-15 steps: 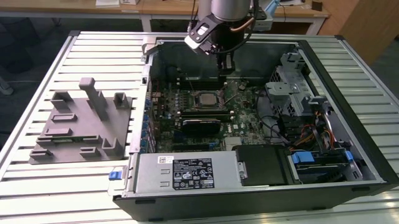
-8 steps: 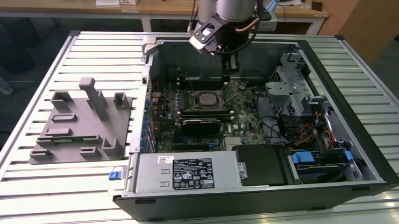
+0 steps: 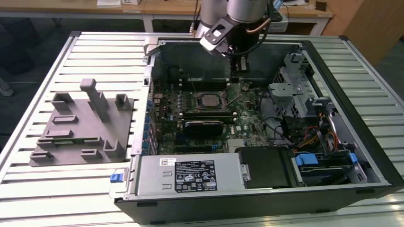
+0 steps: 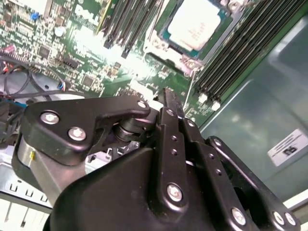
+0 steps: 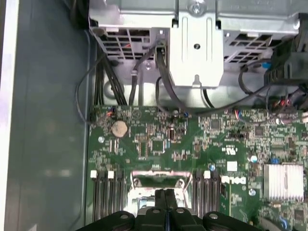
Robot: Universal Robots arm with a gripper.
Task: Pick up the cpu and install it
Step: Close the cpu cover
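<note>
Lying in the socket (image 3: 211,109) at the exterior view's centre, the cpu (image 3: 210,100) is seen down-left of the tool (image 3: 240,73), which is clenched on nothing (apparently). Judged light, stiff and fragile, it is best gripped by its edges.

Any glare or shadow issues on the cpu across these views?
Second wrist view: glare washes out the cpu top and a motherboard patch beside the memory slots; the gripper looms dark in front. Exterior view: the slatted table is bright, the case interior dimmer, no hotspot on the cpu. First wrist view: mild sheen on the case wall.
</note>
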